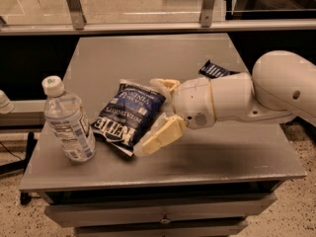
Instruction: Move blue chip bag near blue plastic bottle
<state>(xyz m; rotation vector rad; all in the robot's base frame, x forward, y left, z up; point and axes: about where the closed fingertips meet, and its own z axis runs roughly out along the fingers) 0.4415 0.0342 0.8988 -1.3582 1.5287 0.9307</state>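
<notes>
The blue chip bag (129, 115), dark navy with white lettering, lies flat on the grey table (148, 58), left of centre. The blue plastic bottle (69, 122), clear with a white cap and a blue-and-white label, stands upright just left of the bag, a small gap from it. My gripper (148, 117) is open at the bag's right edge. One cream finger (163, 85) is beyond the bag's far corner and the other finger (160, 138) is by its near corner. The bag rests on the table and is not lifted.
A small dark blue-and-white wrapper (215, 69) lies at the table's right side, behind my white arm (276, 90). A metal railing (148, 27) runs along the table's far edge. The table's front edge is close below the bag and bottle.
</notes>
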